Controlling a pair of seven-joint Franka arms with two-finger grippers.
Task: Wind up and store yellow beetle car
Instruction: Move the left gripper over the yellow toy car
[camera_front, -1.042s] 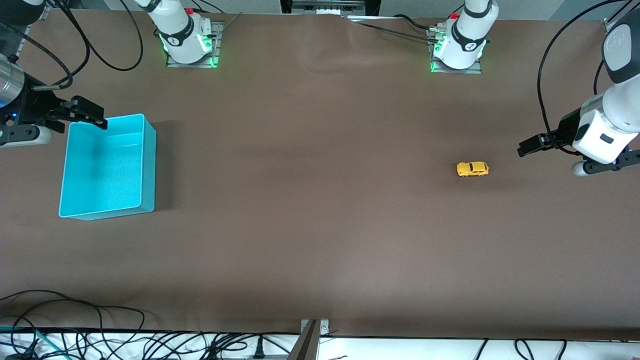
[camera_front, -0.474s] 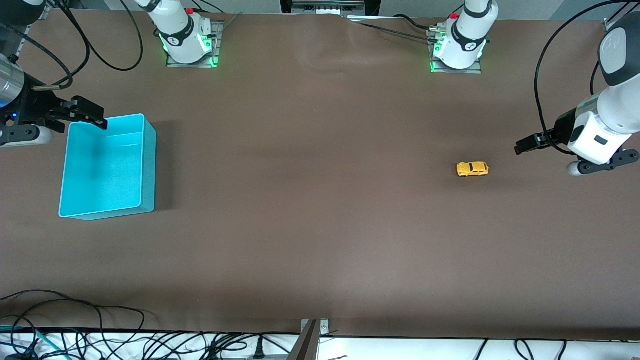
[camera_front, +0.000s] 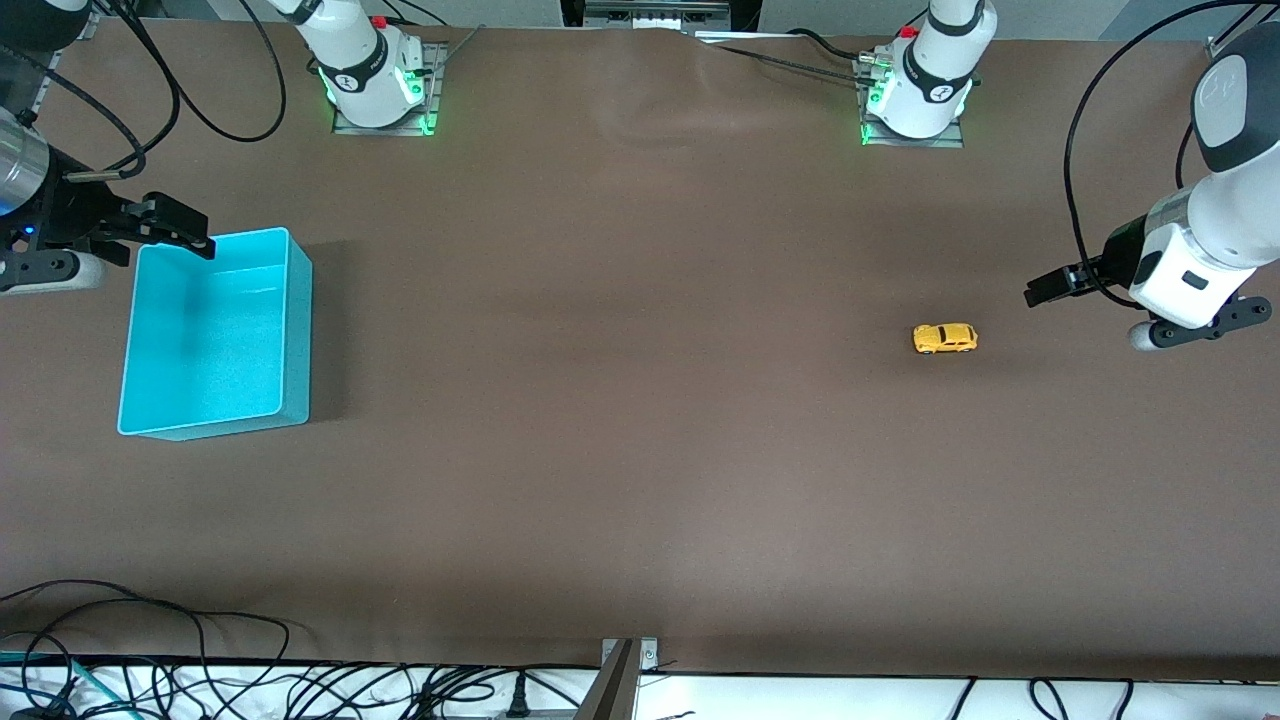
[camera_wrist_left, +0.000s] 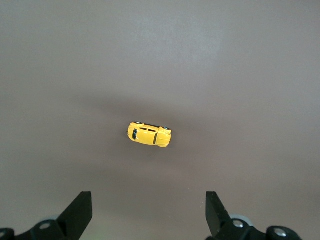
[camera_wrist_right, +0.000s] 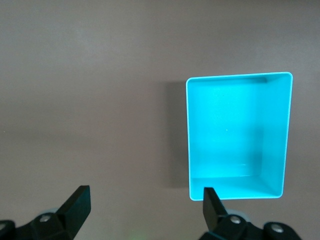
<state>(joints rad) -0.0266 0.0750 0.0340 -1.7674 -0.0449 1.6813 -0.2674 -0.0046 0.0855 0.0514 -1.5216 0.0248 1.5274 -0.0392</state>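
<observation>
The brown desk (camera_front: 640, 420) carries a cyan bin (camera_front: 215, 335) near the edge at the right arm's end, empty, with the right gripper (camera_front: 175, 228) waiting over its corner, jaws wide and holding nothing. Over the last second only the left gripper (camera_front: 1050, 288) has shifted, creeping toward the yellow beetle car (camera_front: 944, 338), jaws spread wide and empty. The car sits untouched near the left arm's end, so winding has not begun.

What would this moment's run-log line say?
yellow beetle car: on table, untouched | cyan bin: empty | left gripper: open, near car | right gripper: open, by bin, waiting
</observation>
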